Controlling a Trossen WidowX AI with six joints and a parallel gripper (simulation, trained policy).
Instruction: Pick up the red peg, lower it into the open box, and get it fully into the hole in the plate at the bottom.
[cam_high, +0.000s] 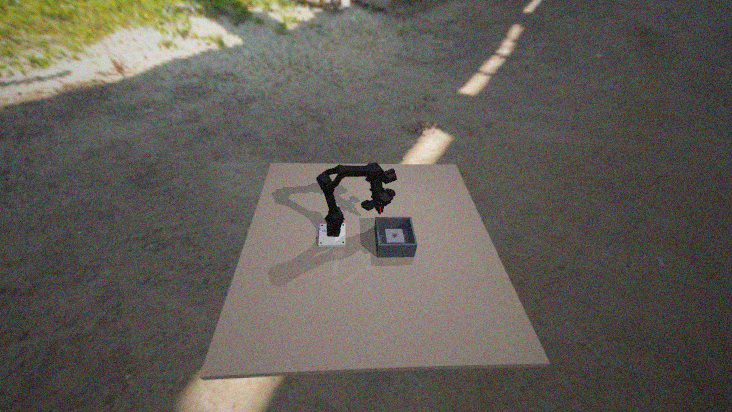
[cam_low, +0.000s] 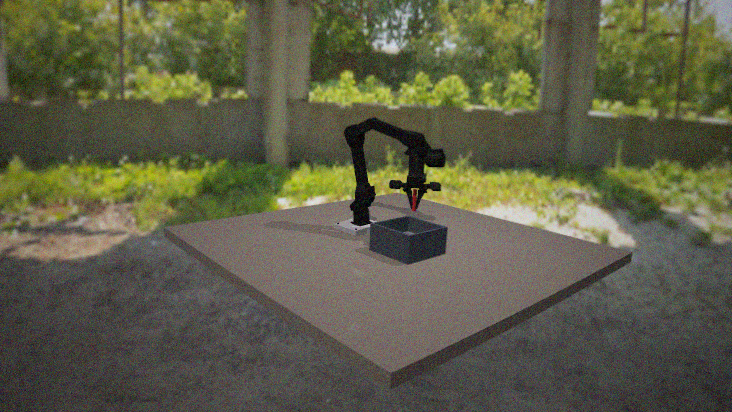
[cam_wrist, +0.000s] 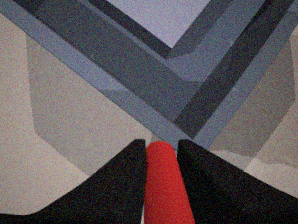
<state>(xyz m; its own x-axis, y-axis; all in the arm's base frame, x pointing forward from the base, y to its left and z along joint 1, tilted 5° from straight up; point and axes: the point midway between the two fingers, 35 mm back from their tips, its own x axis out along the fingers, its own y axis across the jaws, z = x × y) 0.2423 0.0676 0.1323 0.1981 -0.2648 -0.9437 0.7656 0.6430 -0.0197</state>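
With its forearm bent over at the top, the arm (cam_high: 327, 197) (cam_low: 361, 158) holds the jaws (cam_high: 380, 208) (cam_low: 413, 207) pointing down above the worktop (cam_high: 379, 312) (cam_low: 389, 312) (cam_wrist: 65, 165). The jaws are nearly closed, pinched on the red peg (cam_high: 380, 209) (cam_low: 414, 199) (cam_wrist: 167, 187), one black finger on each side of it. The peg is held off the worktop, roughly upright, its lower end about level with the fingertips.

In the wrist view, the peg's end shows just beside a corner of the box (cam_high: 395, 249) (cam_low: 408, 243) (cam_wrist: 135, 107). The peg is outside the box, and the exterior view shows its lower end higher than the rim. The box is dark blue-grey, open at the top, and stands on the worktop near the arm's white base (cam_high: 324, 241) (cam_low: 344, 225). Inside, at the bottom, lies the pale plate (cam_high: 388, 239) (cam_wrist: 167, 17), with a small dark mark at its middle in the top view; the peg is well apart from it.
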